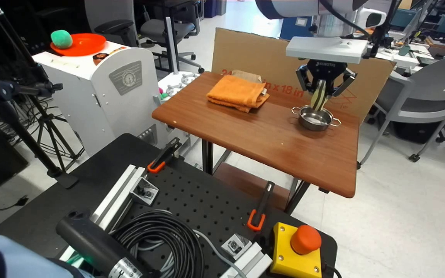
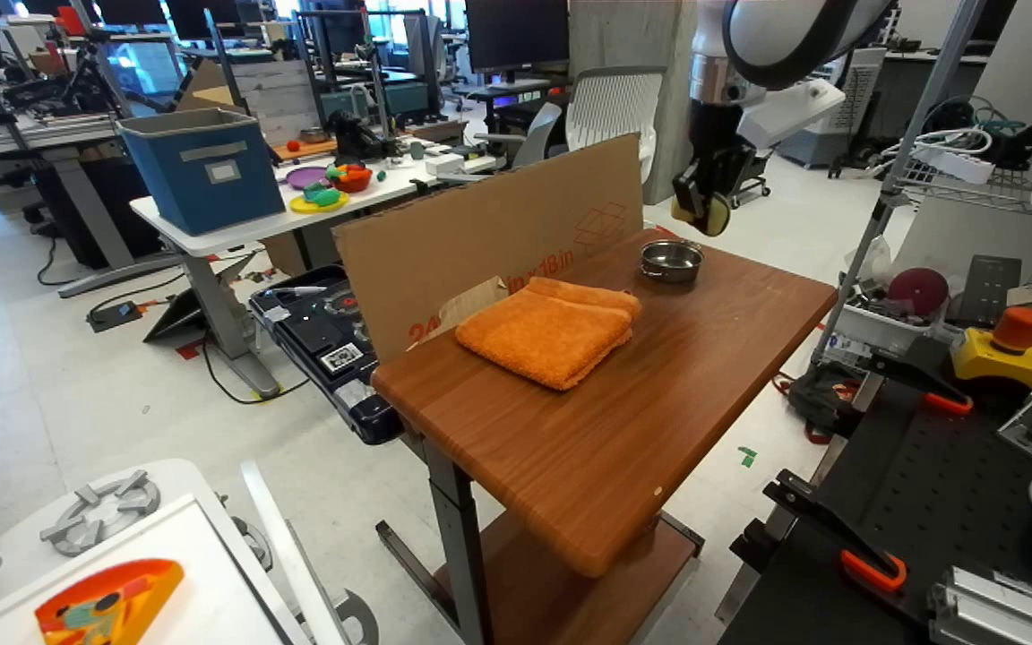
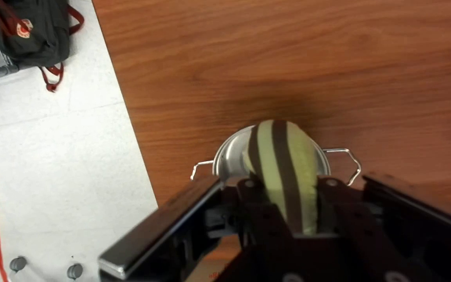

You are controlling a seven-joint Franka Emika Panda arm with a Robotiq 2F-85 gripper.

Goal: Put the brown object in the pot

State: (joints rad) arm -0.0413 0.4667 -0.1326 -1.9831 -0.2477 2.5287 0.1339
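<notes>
The brown object [image 1: 318, 97] is a soft lump with pale yellow-green and brown stripes. It also shows in an exterior view [image 2: 717, 215] and in the wrist view [image 3: 282, 156]. My gripper [image 1: 321, 91] is shut on it, with a finger on each side, and the lump hangs down out of the fingers [image 3: 284, 188]. The shiny silver pot [image 1: 314, 125] stands on the wooden table with its two wire handles out. The lump is above the table and overlaps the pot in the wrist view [image 3: 229, 154]. In an exterior view the pot [image 2: 670, 267] appears lower and beside the lump.
A folded orange cloth [image 1: 240, 92] lies on the wooden table [image 1: 261, 133]. A cardboard sheet [image 1: 253, 52] stands along the table's back edge. The table's edge [image 3: 125, 102] is close to the pot in the wrist view.
</notes>
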